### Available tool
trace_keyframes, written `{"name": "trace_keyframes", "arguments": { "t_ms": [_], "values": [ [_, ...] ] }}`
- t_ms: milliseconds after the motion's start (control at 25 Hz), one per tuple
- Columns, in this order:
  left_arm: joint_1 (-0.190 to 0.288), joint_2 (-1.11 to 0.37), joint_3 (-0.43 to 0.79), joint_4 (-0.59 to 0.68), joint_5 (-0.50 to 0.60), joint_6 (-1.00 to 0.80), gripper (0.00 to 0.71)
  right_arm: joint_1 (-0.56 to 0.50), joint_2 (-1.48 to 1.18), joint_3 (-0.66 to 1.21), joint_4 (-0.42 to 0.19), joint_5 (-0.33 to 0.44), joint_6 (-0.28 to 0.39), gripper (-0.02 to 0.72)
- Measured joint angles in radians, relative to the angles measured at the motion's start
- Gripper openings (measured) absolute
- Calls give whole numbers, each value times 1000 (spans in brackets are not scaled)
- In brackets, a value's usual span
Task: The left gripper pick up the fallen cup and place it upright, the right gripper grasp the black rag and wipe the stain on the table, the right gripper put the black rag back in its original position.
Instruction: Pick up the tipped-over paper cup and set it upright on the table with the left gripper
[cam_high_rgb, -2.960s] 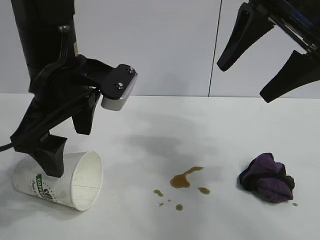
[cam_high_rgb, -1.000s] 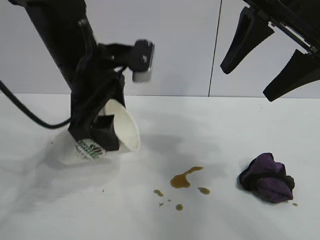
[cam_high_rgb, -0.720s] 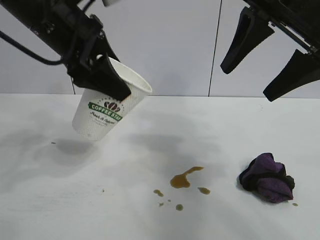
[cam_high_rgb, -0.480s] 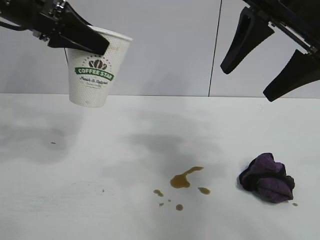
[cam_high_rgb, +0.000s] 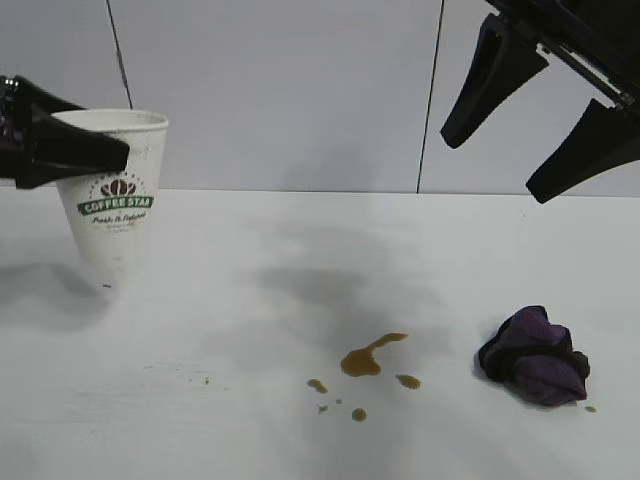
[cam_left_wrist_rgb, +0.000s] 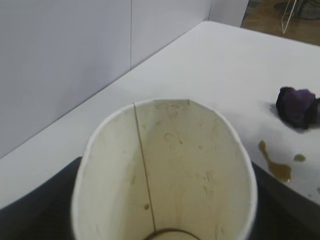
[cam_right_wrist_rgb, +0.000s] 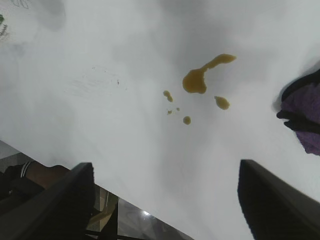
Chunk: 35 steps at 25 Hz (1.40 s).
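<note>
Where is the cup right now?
In the exterior view the cup is upright at the far left, held by the left gripper, well left of the stain.

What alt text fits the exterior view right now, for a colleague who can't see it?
The left gripper holds the cup upright at the far left, its base well above the table. The stain lies unwiped in the middle and the black rag sits at the right. The right gripper hangs open above the rag.
</note>
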Motion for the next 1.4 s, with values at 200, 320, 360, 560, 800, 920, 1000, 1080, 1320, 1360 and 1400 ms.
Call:
{"name": "trace_keyframes", "arguments": {
  "t_ms": [200,320,360,560,800,920,1000,1080,1320,1360,1400],
  "values": [
    [0,-2,33,-6,-1,78,537,0,0,0,0,-2,0,547],
    [0,-2,33,-11,-6,101,537,0,0,0,0,-8,0,547],
    [0,-2,33,-13,-8,112,537,0,0,0,0,-10,0,547],
    [0,9,33,-16,-28,148,537,0,0,0,0,-29,0,547],
    [0,143,29,-20,-28,152,537,0,0,0,0,-31,0,547],
    [0,170,16,-24,-15,152,532,0,0,0,0,-34,0,547],
    [0,172,8,-24,-15,152,531,0,0,0,0,-40,0,547],
    [0,172,2,-24,-17,152,531,0,0,0,0,-55,0,547],
    [0,172,1,-24,-10,150,531,0,0,0,0,-63,0,547],
    [0,172,1,-24,-4,145,531,0,0,0,0,-63,0,547],
    [0,172,1,-24,0,142,540,0,0,0,0,-63,0,547]
  ]
}}
